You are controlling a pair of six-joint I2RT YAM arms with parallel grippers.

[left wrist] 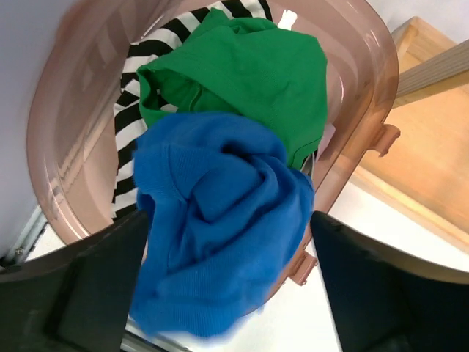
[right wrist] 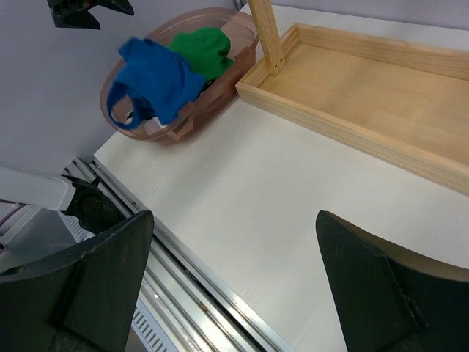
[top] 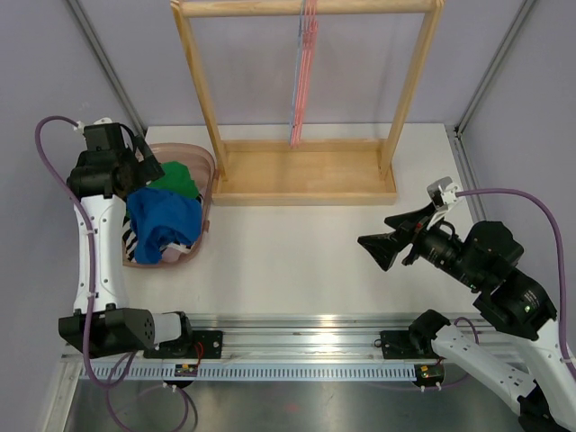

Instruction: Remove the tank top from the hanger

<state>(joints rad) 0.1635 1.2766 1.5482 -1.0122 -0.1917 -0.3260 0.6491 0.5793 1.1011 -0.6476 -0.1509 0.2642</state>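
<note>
The blue tank top (top: 162, 220) lies crumpled in the pink basket (top: 209, 175), on top of other clothes, with one edge hanging over the near rim. It fills the lower middle of the left wrist view (left wrist: 212, 220) and also shows in the right wrist view (right wrist: 154, 77). My left gripper (top: 146, 167) hovers just above it, open and empty (left wrist: 229, 242). Thin pink and blue hangers (top: 304, 72) hang bare on the wooden rack (top: 306, 171). My right gripper (top: 378, 247) is open and empty above the bare table (right wrist: 234, 227), far from the basket.
A green garment (left wrist: 242, 73) and a black-and-white striped one (left wrist: 139, 73) lie under the tank top in the basket. The rack's wooden base tray (right wrist: 366, 81) stands right of the basket. A metal rail (top: 297, 337) runs along the near edge.
</note>
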